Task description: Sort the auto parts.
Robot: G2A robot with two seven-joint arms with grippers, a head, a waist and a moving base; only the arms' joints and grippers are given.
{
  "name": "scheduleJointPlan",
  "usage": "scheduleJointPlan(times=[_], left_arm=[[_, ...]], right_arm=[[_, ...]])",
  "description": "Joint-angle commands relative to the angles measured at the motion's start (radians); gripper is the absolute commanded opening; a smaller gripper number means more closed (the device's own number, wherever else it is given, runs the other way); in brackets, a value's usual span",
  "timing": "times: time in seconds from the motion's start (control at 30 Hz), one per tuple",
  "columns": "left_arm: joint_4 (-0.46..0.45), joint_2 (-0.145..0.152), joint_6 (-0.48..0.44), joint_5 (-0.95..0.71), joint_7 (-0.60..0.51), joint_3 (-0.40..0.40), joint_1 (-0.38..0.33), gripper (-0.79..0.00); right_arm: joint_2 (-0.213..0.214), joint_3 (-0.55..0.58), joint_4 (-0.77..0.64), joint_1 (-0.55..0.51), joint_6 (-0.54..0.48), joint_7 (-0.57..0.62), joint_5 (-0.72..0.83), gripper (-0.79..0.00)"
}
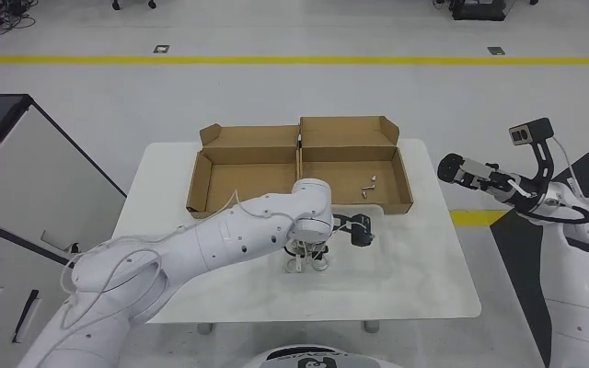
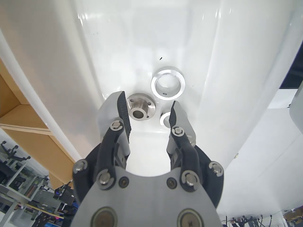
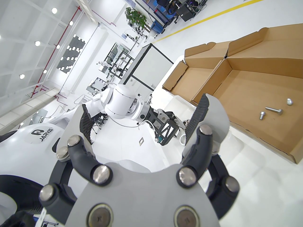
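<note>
left gripper (image 2: 148, 99) open just abv flanged hub (image 2: 140, 110); right gripper (image 3: 144, 101) open, raised; both empty.

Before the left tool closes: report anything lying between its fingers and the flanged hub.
Nothing visible. The open left tool has the flanged hub inside its gap. A small ring lies partly hidden behind one finger; a large ring lies beyond.

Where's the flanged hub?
Left wrist view: the flanged hub sits in the white tray at the left gripper's open jaws, beside the large ring.

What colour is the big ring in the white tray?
Shiny silver; the ring shows best in the left wrist view.
</note>
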Motion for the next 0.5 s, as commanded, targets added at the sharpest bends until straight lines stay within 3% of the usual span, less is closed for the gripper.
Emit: scheduleJointPlan(times=[0.0,0.47], left_arm=[[0.015,-0.009,-0.005,0.008,0.006,0.000,0.008,-0.400],[0.100,-0.061,-0.024,0.051,0.024,0.000,0.048,-0.428]], right_arm=[[0.000,0.000,0.000,0.000,0.000,0.000,0.000,0.000],[0.000,0.000,0.000,0.000,0.000,0.000,0.000,0.000]])
